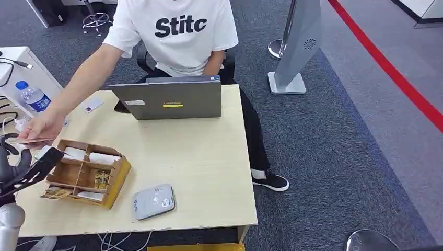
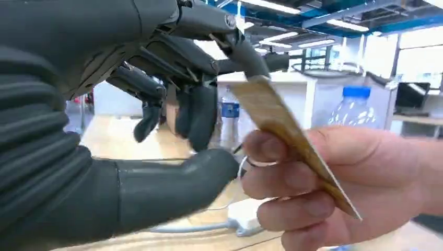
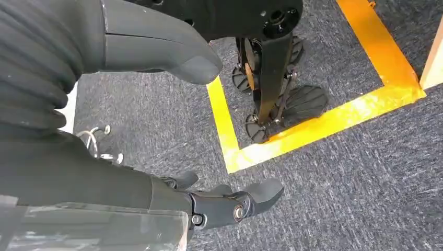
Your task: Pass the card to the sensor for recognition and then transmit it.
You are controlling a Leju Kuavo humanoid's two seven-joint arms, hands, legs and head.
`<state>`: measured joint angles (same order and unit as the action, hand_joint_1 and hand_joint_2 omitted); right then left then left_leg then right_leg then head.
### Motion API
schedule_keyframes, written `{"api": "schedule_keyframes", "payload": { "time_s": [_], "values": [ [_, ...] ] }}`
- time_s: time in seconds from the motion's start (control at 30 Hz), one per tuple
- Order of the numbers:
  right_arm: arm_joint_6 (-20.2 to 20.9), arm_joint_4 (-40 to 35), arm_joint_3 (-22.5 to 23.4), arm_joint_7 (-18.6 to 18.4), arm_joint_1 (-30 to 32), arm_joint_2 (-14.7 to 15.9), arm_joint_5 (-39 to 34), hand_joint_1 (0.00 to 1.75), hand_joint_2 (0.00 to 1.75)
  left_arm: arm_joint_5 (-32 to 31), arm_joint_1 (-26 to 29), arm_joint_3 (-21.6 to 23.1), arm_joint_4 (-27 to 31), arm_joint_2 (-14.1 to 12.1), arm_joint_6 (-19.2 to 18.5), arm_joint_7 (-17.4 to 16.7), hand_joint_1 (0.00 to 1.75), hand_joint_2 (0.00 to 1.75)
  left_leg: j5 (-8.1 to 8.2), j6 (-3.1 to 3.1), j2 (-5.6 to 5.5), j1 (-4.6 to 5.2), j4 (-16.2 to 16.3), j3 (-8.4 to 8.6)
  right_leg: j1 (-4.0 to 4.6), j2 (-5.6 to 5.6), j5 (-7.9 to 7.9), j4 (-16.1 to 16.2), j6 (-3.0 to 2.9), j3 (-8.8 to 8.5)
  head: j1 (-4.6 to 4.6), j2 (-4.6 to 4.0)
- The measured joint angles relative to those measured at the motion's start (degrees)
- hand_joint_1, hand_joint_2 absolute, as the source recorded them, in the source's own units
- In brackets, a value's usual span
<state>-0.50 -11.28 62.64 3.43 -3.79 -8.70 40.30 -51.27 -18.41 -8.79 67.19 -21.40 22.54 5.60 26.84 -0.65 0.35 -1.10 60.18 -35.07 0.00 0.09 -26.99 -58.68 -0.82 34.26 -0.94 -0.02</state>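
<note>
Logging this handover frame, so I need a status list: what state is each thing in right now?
card: pinched by the person's hand, one end touching the left hand's fingers
left hand: fingers spread, not gripping
right hand: hanging over the floor, holding nothing
laptop: open, facing the person
sensor: flat on the table, nothing on it
cardboard organiser: open-topped, items inside
water bottle: upright, capped

Empty right hand [image 3: 156,130] hangs over grey carpet [image 3: 334,193] with yellow tape [image 3: 313,128].

sensor [image 1: 153,201] right of box [image 1: 86,172] | laptop [image 1: 170,98] behind both
</note>
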Motion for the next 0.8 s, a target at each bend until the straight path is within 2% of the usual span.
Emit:
{"api": "schedule_keyframes", "payload": {
  "time_s": [0.13,0.33,0.43,0.5,0.57,0.63,0.7,0.8],
  "values": [
    [-0.5,0.1,0.0,0.0,0.0,-0.1,0.0,0.00,1.75,9.6,1.3,-2.1,4.7,1.7,1.3,4.6,0.00,1.75,0.00,0.00,-0.01,0.01,0.0,0.00,-0.01,0.00,0.00,0.0,0.00,-0.01,-0.02,0.00],
    [-0.5,0.1,0.0,0.0,0.0,-0.3,0.0,0.00,1.75,12.0,2.6,-3.7,8.9,3.5,1.7,5.9,0.00,1.75,-0.01,0.00,0.00,0.00,0.0,0.02,0.00,0.00,0.01,0.0,-0.01,-0.01,0.00,0.00],
    [-0.5,0.1,0.0,0.1,0.0,-0.3,-0.3,0.00,1.75,18.3,3.7,-4.9,11.4,4.8,2.9,9.9,0.00,1.75,-0.01,-0.01,0.01,0.00,0.0,0.02,0.00,0.00,0.01,0.0,-0.01,-0.02,0.02,0.00],
    [-0.8,0.1,0.1,0.4,0.0,-0.3,-0.4,0.00,1.75,25.7,5.8,-5.9,15.8,7.2,4.8,15.3,0.00,1.75,0.01,0.00,0.02,0.01,0.0,0.02,-0.01,0.02,0.01,0.0,-0.01,-0.02,0.00,0.00],
    [-1.2,0.1,0.1,0.5,0.0,-0.4,-1.0,0.00,1.75,33.6,9.6,-6.4,22.6,10.8,7.2,21.7,0.00,1.75,0.07,0.05,0.05,0.07,0.0,0.01,-0.06,0.06,-0.01,0.0,0.02,-0.03,0.02,0.00],
    [-1.4,0.1,0.2,0.5,0.1,-0.4,-1.2,0.00,1.75,38.6,13.5,-6.6,28.5,14.1,8.3,25.6,0.00,1.75,0.14,0.15,0.06,0.11,0.0,0.01,-0.10,0.07,-0.05,0.1,0.08,-0.02,0.00,0.00],
    [-1.4,0.1,0.5,0.5,0.1,-0.4,-1.2,0.00,1.75,39.6,16.3,-6.7,32.9,16.6,8.7,26.5,0.00,1.75,0.16,0.18,0.01,0.11,0.0,-0.02,-0.11,0.01,-0.14,0.1,0.21,-0.03,0.00,0.00],
    [-1.4,0.1,0.5,0.5,0.1,-0.4,-1.2,0.00,1.75,40.2,18.0,-7.2,36.6,18.4,8.9,26.6,0.00,1.75,0.20,0.25,-0.03,0.12,0.0,-0.03,-0.11,-0.07,-0.16,0.1,0.22,-0.05,0.02,0.00]
  ]
}}
